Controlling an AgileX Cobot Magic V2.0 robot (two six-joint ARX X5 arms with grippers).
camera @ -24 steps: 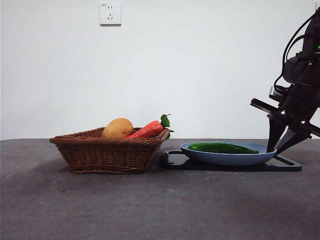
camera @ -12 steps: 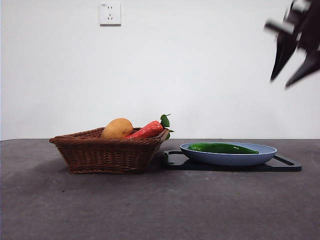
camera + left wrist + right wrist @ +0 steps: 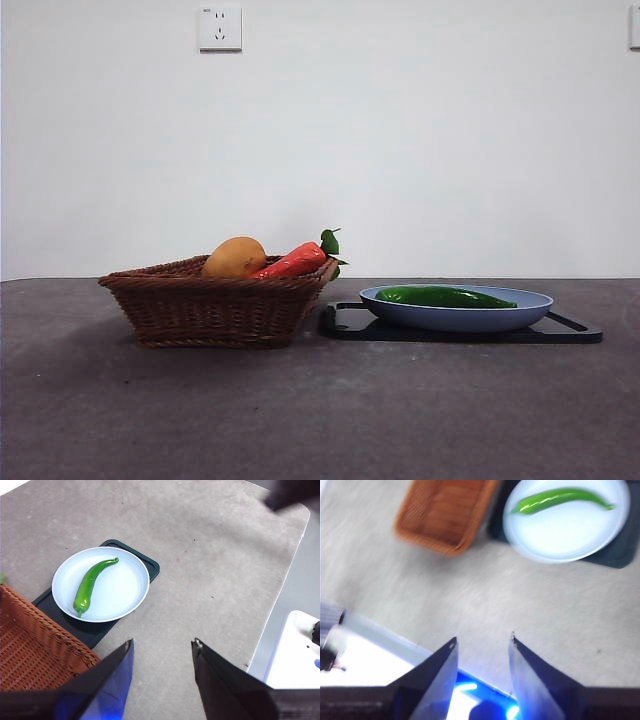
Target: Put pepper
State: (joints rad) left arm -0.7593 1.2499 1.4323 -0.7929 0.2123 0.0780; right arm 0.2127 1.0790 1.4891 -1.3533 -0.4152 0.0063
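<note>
- Pepper [image 3: 445,296] is what we are finding on the pale blue plate [image 3: 520,312], lying lengthwise and stretching across most of the dish.
- We are seeing the plate sitting on a black tray [image 3: 575,330], whose near end is lying just beside the wicker basket [image 3: 215,310].
- We are noticing a yellow-brown round fruit [image 3: 235,257] and a red-orange carrot [image 3: 295,260] showing above the basket rim; their lower parts are hiding behind the weave.
- We are looking at bare grey table [image 3: 320,420] in front of the basket and tray, and level across it no arm is showing.
- We are finding the left gripper [image 3: 162,647] high above the table, jaws spread apart and holding nothing.
- We are finding the right gripper [image 3: 482,642] also raised, jaws parted and empty, near the table's edge.
- We are getting a blurred right wrist view, so the basket's contents are hard to make out there.
</note>
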